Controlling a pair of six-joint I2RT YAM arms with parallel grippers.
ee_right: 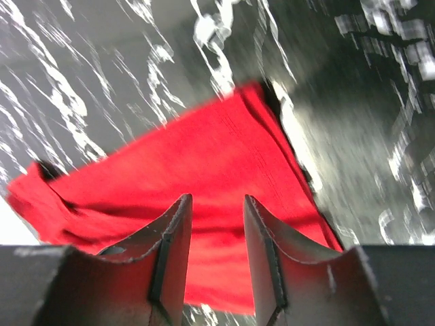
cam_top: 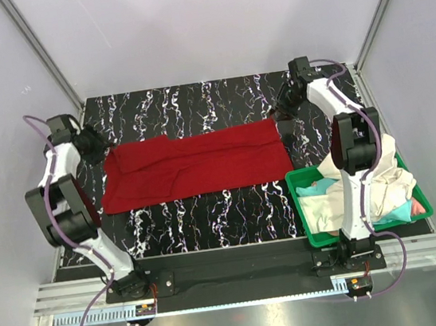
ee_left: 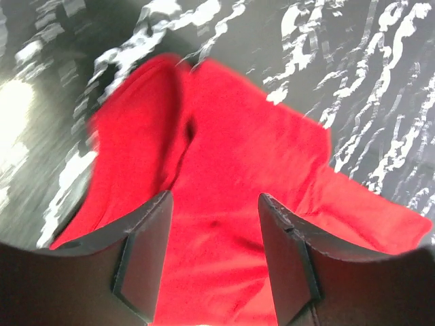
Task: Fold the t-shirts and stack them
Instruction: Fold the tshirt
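Observation:
A large deep red t-shirt (cam_top: 194, 164) lies folded into a long band across the black marbled table (cam_top: 209, 220). My left gripper (cam_top: 100, 145) hovers at the band's left end. In the left wrist view it (ee_left: 214, 197) stands open over the red cloth (ee_left: 231, 142), holding nothing. My right gripper (cam_top: 284, 124) is at the band's right end, and it (ee_right: 216, 198) is open too, with red cloth (ee_right: 204, 156) beneath it. Cream-white (cam_top: 384, 169), teal (cam_top: 316, 188) and pinkish (cam_top: 418, 206) t-shirts lie crumpled in the bin.
A green plastic bin (cam_top: 328, 238) stands at the table's near right corner, partly behind the right arm's upright link (cam_top: 351, 194). White enclosure walls close in the table at the back and sides. Bare marbled surface shows in front of the red shirt.

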